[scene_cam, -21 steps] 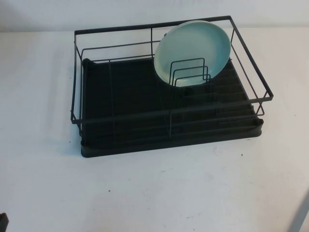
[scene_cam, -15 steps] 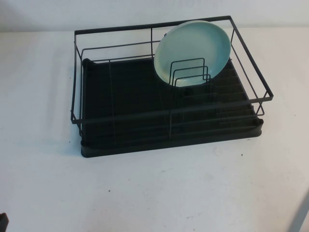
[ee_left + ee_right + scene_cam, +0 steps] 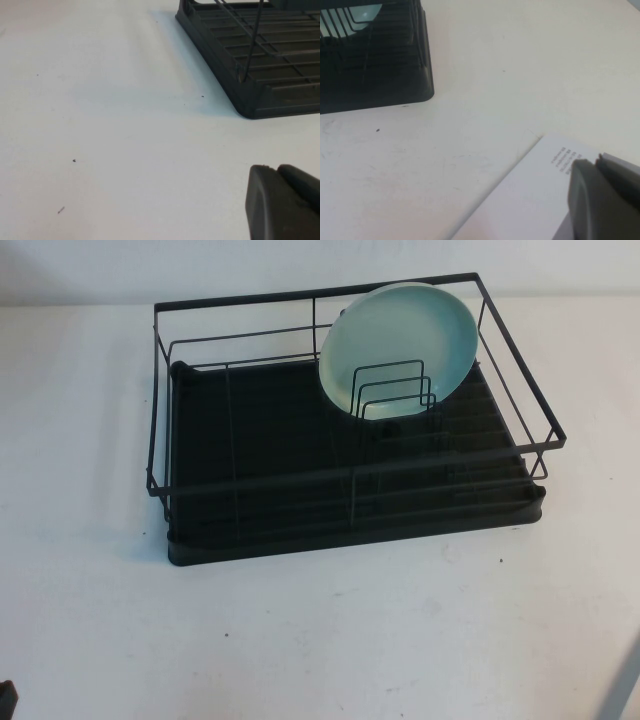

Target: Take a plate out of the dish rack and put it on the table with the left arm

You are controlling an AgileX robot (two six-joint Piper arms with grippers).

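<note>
Nothing begun, we judge. The plate (image 3: 398, 348) stands upright in the dish rack (image 3: 340, 430), far right. Left gripper (image 3: 285, 202) low near table (image 3: 300, 640) corner, right gripper (image 3: 605, 197) likewise; jaws unreadable. Next: left arm reaches across.

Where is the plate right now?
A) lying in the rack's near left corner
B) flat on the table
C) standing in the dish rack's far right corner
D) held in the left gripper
C: the plate stands on edge behind the wire dividers in the dish rack; the left gripper and right gripper wait low over the table, away from it.
</note>
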